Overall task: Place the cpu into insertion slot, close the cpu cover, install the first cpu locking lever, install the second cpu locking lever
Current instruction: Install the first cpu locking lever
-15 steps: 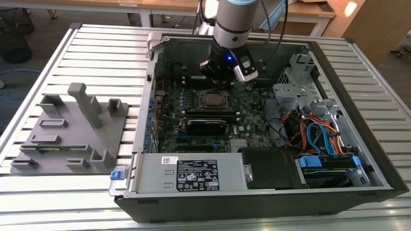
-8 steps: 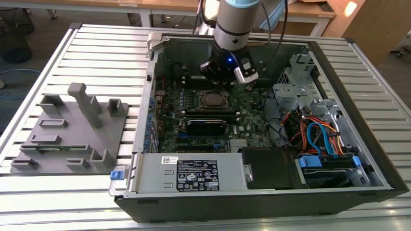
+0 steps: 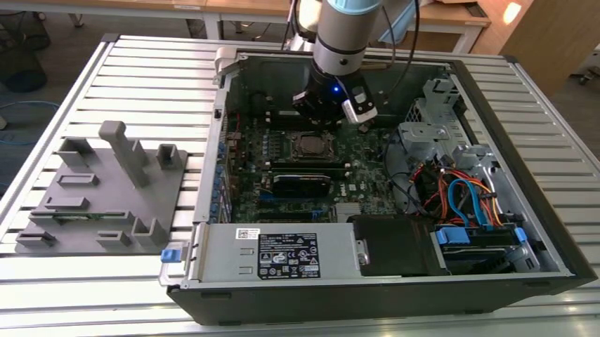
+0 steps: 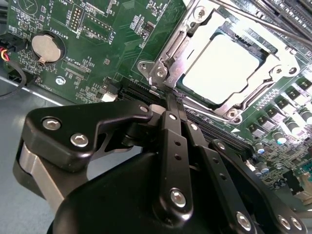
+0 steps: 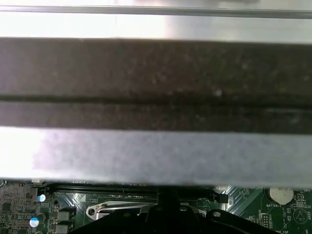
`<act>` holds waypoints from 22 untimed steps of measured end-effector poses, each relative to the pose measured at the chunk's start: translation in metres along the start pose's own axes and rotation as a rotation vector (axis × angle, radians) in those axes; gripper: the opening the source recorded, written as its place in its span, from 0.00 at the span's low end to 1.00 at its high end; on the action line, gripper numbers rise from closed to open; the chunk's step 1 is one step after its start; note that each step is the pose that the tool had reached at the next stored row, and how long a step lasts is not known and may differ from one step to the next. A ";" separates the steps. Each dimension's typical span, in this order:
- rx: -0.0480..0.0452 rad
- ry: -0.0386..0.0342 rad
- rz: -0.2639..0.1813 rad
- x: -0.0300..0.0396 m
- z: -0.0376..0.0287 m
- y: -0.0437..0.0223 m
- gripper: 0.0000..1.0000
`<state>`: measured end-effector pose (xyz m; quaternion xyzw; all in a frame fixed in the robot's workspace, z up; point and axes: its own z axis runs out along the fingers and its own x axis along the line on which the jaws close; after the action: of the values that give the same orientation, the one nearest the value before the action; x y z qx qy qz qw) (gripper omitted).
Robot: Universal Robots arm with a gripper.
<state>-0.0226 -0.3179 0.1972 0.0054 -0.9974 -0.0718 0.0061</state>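
Note:
The cpu (image 4: 222,68), with its pale silver top, lies flat in the insertion slot (image 3: 308,145) on the green board. The cpu cover (image 4: 192,27), a silvery frame, lies down around the chip. A thin metal lever rod (image 4: 253,19) runs along the socket's far side. My gripper (image 4: 171,100) has its black fingers (image 4: 168,131) pressed together, with the tips at the socket's corner beside the frame's hinge bracket (image 4: 158,73). I cannot tell whether they touch it. In the exterior view the gripper (image 3: 322,123) hangs just behind the socket. The first wrist view catches the frame's edge (image 5: 114,209).
The open computer case (image 3: 216,210) lies on a slatted table. A round coin battery (image 4: 45,47) and long black slots (image 4: 131,90) flank the socket. A black card (image 3: 302,184), the power supply (image 3: 281,253) and cabled drive bays (image 3: 468,200) fill the case. A grey holder fixture (image 3: 103,189) stands outside it.

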 end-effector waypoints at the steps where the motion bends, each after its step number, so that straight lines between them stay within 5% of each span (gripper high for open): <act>1: 0.0001 0.0000 0.000 0.0000 0.0001 0.0000 0.10; 12: 0.0001 -0.0002 0.000 -0.0001 -0.0026 0.0005 0.10; 22: 0.0146 0.0003 0.000 -0.0012 -0.0001 0.0002 0.10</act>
<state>-0.0214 -0.3177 0.1973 0.0054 -0.9979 -0.0645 0.0062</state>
